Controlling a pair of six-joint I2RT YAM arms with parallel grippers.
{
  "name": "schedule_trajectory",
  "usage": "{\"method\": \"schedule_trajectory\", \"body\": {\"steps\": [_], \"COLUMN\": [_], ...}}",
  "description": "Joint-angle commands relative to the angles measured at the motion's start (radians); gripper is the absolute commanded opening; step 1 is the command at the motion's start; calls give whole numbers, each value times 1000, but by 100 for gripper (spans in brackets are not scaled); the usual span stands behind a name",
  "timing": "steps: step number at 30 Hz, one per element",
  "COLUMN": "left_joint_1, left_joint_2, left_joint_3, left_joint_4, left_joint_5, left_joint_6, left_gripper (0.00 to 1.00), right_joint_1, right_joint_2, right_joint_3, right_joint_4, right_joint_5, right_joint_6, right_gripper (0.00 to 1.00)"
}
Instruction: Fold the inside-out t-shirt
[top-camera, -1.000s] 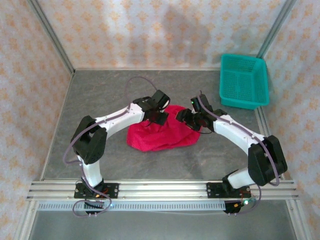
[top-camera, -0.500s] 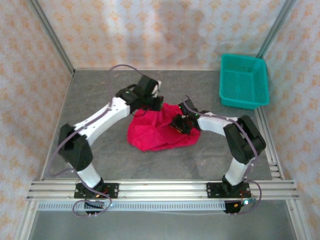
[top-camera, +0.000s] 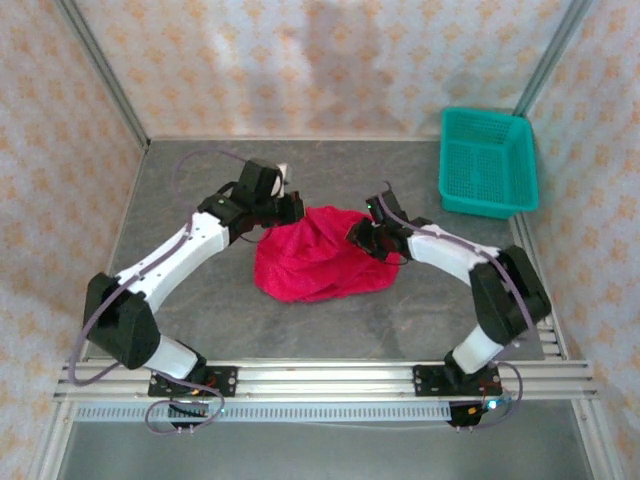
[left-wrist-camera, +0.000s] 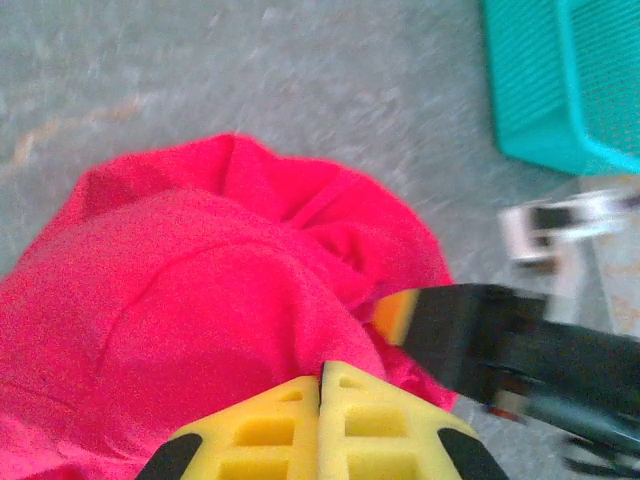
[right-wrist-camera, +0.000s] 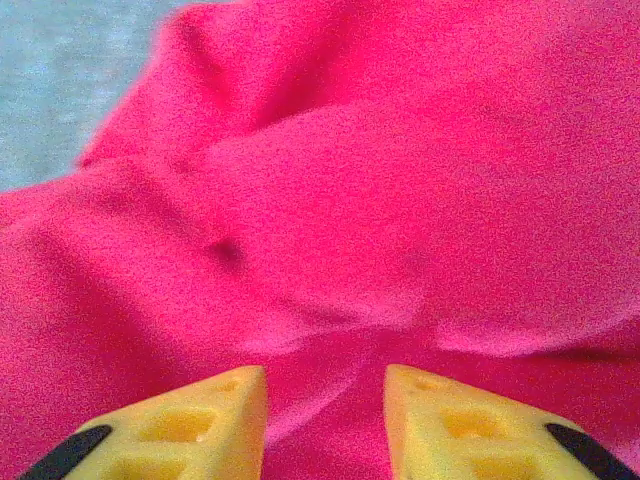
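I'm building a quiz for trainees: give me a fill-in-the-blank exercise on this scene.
The crumpled t-shirt is ____ in colour.
The left gripper has its fingers ____.
The right gripper has its fingers ____, over the cloth.
The basket stands at the table's far ____ corner.
Missing: red; shut; open; right.

No readable text, label, brand, number or sign stands on anything in these views.

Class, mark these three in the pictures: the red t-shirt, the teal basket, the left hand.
red t-shirt (top-camera: 315, 262): top external view, middle of the heap.
teal basket (top-camera: 487, 205): top external view, its near wall.
left hand (left-wrist-camera: 320, 372): left wrist view, where its shut fingertips meet.
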Motion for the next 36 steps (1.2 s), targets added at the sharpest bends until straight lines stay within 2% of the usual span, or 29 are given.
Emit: {"method": "schedule_trajectory", "body": {"steps": [1, 6, 11, 15, 17, 19, 22, 23, 24, 25, 26, 28, 29, 32, 36], "left_joint_1": [3, 3, 3, 4, 5, 5, 5, 5, 5, 7, 7, 17, 24, 65, 153], "left_joint_2": [29, 64, 71, 64, 59, 53, 51, 51, 51, 49, 49, 50, 53, 80, 150], "left_joint_3": [-19, -5, 7, 15, 20, 22, 17, 13, 11, 11, 9, 14, 20, 52, 96], "left_joint_4": [63, 55, 42, 24, 15, 10, 10, 12, 14, 12, 11, 6, 0, -20, -40], "left_joint_5": [18, 7, -1, -13, -19, -24, -26, -24, -24, -24, -26, -27, -29, -36, -45], "left_joint_6": [-48, -44, -40, -34, -31, -28, -29, -30, -31, -31, -32, -27, -22, -4, 4], "left_gripper": [0, 0, 0, 0, 0, 0, 0, 0, 0, 0, 0, 0, 0, 0, 0], "right_joint_1": [38, 98, 161, 171, 171, 171, 171, 171, 171, 172, 172, 172, 172, 172, 167], "right_joint_2": [-105, -134, -83, 33, 96, 159, 232, 253, 279, 300, 315, 317, 304, 216, 22], "right_joint_3": [15, -11, 37, 82, 101, 124, 171, 193, 221, 246, 262, 273, 265, 228, 152], "right_joint_4": [-49, 38, 62, 64, 68, 84, 129, 131, 128, 119, 110, 92, 86, 28, -77], "right_joint_5": [9, -65, -52, -41, -24, -2, 31, 35, 38, 40, 37, 26, 23, 39, 109], "right_joint_6": [-14, 75, 91, 89, 96, 115, 153, 165, 168, 171, 173, 166, 158, 98, -35], "right_gripper": [35, 21, 20, 18, 25, 45, 54, 54, 53, 48, 38, 10, 1, 0, 0]}}
